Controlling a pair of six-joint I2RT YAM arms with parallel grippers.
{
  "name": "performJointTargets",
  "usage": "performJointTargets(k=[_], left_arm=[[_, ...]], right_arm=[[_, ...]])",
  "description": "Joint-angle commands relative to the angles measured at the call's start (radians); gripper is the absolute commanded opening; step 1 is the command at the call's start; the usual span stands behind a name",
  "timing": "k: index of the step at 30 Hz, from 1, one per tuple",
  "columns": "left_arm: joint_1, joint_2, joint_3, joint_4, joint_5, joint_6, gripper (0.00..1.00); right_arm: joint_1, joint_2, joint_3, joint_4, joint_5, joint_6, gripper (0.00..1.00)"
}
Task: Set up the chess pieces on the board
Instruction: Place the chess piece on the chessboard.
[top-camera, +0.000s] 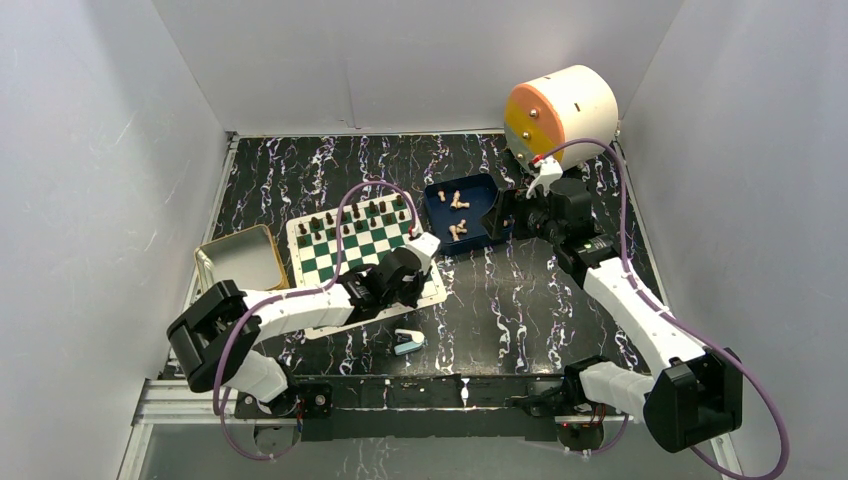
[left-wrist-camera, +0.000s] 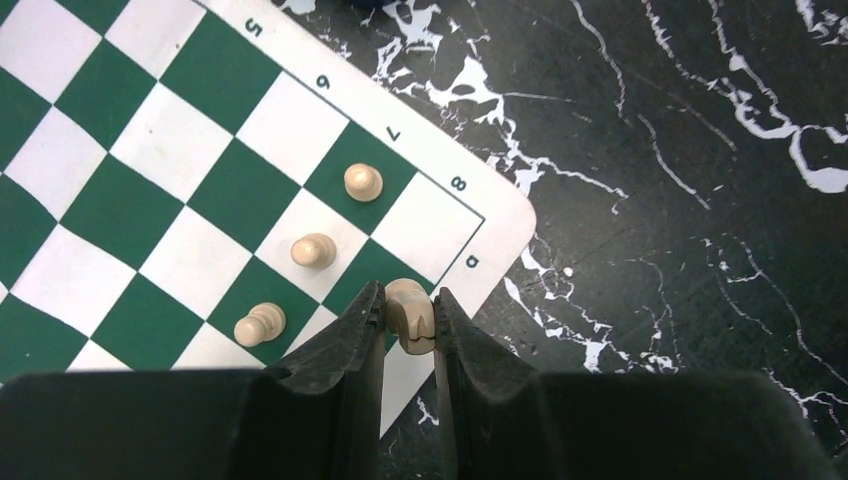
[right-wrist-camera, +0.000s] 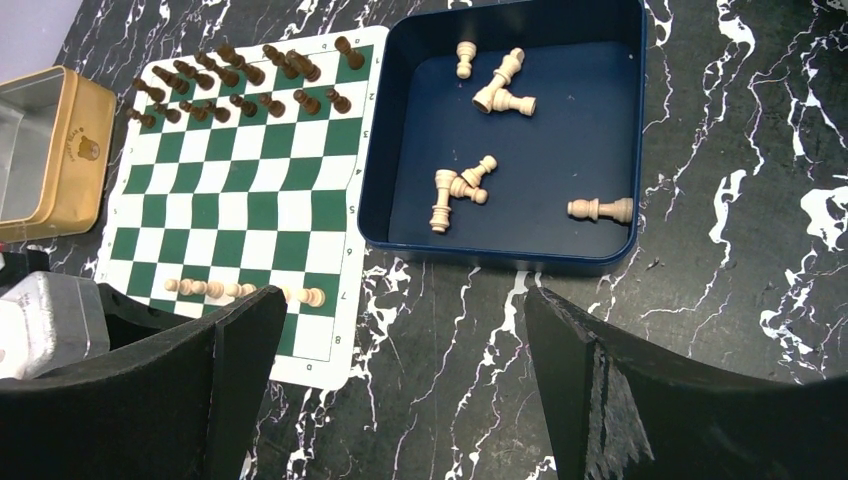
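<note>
Although the board (right-wrist-camera: 250, 200) already carries what look like two full rows of dark chess pieces (right-wrist-camera: 240, 80) along its far edge, I judge the light side only partly done. A row of light pawns (right-wrist-camera: 312, 296) stands close to the near edge, and what shows of the rank behind it is bare. The blue tray (right-wrist-camera: 570, 140), just beside the board, holds several light pieces (right-wrist-camera: 500, 90) lying on their sides, yet to be placed. The right gripper (right-wrist-camera: 400, 300) hangs near the tray, jaws wide apart and empty. The left gripper (left-wrist-camera: 406, 294) is clamped on one light piece (left-wrist-camera: 410, 320) over the board's corner. Only the left wrist view shows that grasp. Only the right wrist view shows the tray's contents plainly, along with both sides' rows.
</note>
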Motion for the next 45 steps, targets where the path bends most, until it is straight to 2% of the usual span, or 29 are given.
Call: performJointTargets(k=[1,20,45], left_arm=[[-0.004,-0.017,-0.036,0.046,-0.049,-0.008,0.04],[0.002,0.048,-0.050,0.089,-0.070,-0.060,0.05],[0.014,0.080,-0.048,0.078,-0.085,-0.072,0.13]], right_arm=[[-0.008,-0.030,0.012,0.046,-0.013,-0.011,0.99],[-0.012,-0.067,-0.013,0.078,-0.004,-0.024,0.99],[-0.011,-0.051,-0.013,0.099,0.002,-0.020,0.99]])
